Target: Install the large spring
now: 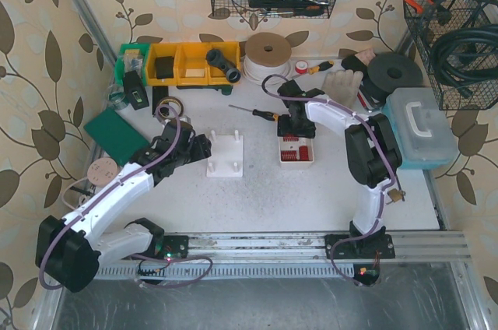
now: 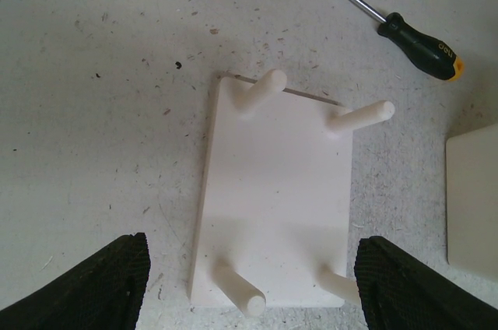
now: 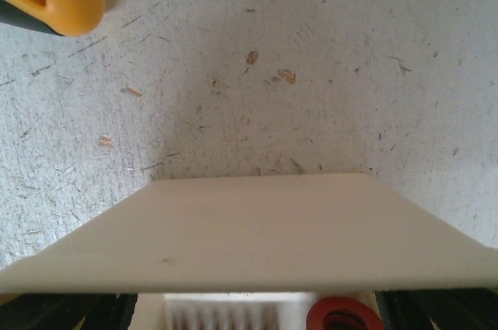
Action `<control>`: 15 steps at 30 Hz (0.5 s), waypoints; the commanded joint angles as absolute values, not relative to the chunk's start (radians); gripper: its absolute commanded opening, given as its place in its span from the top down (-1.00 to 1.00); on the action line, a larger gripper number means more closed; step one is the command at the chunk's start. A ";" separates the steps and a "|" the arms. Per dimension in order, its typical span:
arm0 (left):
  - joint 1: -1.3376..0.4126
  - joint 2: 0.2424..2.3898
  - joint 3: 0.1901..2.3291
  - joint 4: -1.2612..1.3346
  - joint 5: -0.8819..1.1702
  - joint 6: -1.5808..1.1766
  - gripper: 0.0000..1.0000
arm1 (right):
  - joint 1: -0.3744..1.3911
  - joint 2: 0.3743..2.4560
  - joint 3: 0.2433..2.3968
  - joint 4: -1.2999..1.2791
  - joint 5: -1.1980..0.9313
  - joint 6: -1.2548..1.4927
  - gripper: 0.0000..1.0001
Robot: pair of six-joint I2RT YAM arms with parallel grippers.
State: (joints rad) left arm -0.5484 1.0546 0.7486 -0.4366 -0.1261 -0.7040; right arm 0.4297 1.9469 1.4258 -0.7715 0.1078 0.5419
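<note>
With the left gripper (image 2: 253, 287) spread over the white four-peg plastic plate (image 2: 272, 190), the right gripper (image 1: 296, 137), jaws equally spread and pinching nothing, hangs over the white rectangular plastic tray (image 3: 249, 244), where the large red coil spring (image 3: 339, 319) lies just beside one finger (image 3: 443, 314), cut off by the frame edge.

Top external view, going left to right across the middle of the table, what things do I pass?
Green pad → white peg base → tray of red springs → light blue plastic case.
</note>
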 commanded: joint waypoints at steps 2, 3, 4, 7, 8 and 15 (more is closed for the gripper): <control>-0.533 1.066 0.751 -0.408 -0.112 -0.689 -0.51 | 0.432 1.999 1.453 -0.738 0.139 0.554 -0.57; -0.532 1.067 0.750 -0.407 -0.110 -0.689 -0.51 | 0.432 2.007 1.457 -0.738 0.140 0.555 -0.57; -0.531 1.070 0.751 -0.407 -0.109 -0.689 -0.51 | 0.432 2.015 1.461 -0.738 0.140 0.556 -0.57; -0.529 1.070 0.750 -0.408 -0.107 -0.689 -0.51 | 0.431 2.033 1.462 -0.731 0.143 0.563 -0.56; -0.528 1.069 0.749 -0.406 -0.107 -0.690 -0.51 | 0.431 2.037 1.461 -0.729 0.147 0.564 -0.56; -0.526 1.065 0.746 -0.406 -0.106 -0.693 -0.51 | 0.431 2.054 1.446 -0.715 0.170 0.586 -0.47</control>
